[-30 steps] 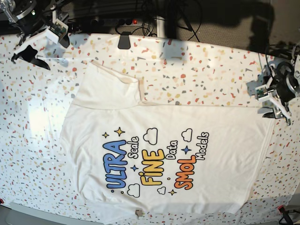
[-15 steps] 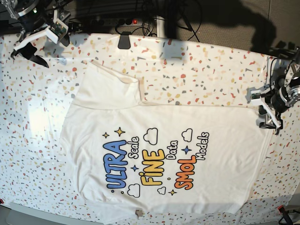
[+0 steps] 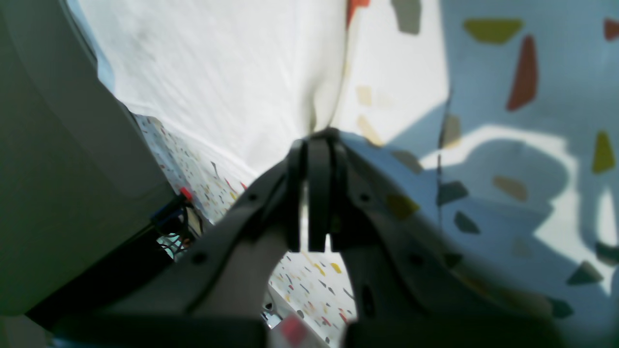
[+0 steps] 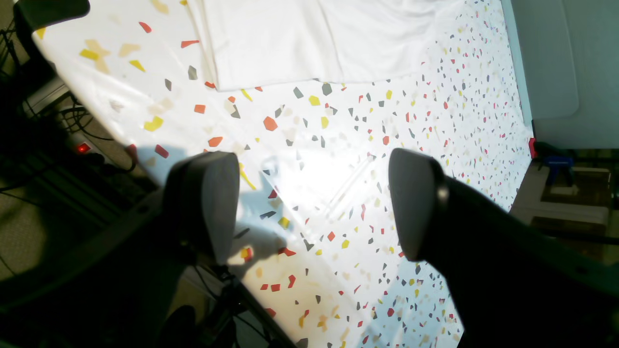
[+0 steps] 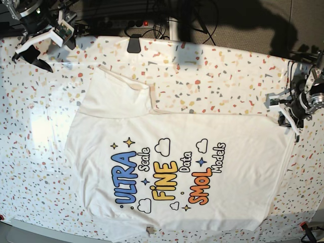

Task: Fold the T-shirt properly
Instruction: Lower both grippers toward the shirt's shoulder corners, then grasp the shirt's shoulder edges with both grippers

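Note:
The T-shirt (image 5: pixel 177 152) lies flat, print side up, in the base view, with one sleeve sticking out at the upper left. My left gripper (image 5: pixel 289 120) sits at the shirt's right top corner. In the left wrist view its fingers (image 3: pixel 319 140) are pressed together on the edge of the white fabric (image 3: pixel 217 72), which creases toward the tips. My right gripper (image 5: pixel 31 59) hovers open over the table's far left corner, away from the shirt. The right wrist view shows its two pads (image 4: pixel 203 203) wide apart with only tabletop between them and the shirt (image 4: pixel 290 38) farther off.
The terrazzo-speckled table (image 5: pixel 228 76) carries the shirt. A black clip (image 5: pixel 134 43) sits at the back edge, with cables and a power strip (image 5: pixel 146 23) behind it. A red clamp (image 5: pixel 304 225) marks the front right corner. The shirt's side reaches the front edge.
My left gripper has moved in onto the shirt's right corner and shut there. The right gripper has shifted slightly back at the far left corner, still open.

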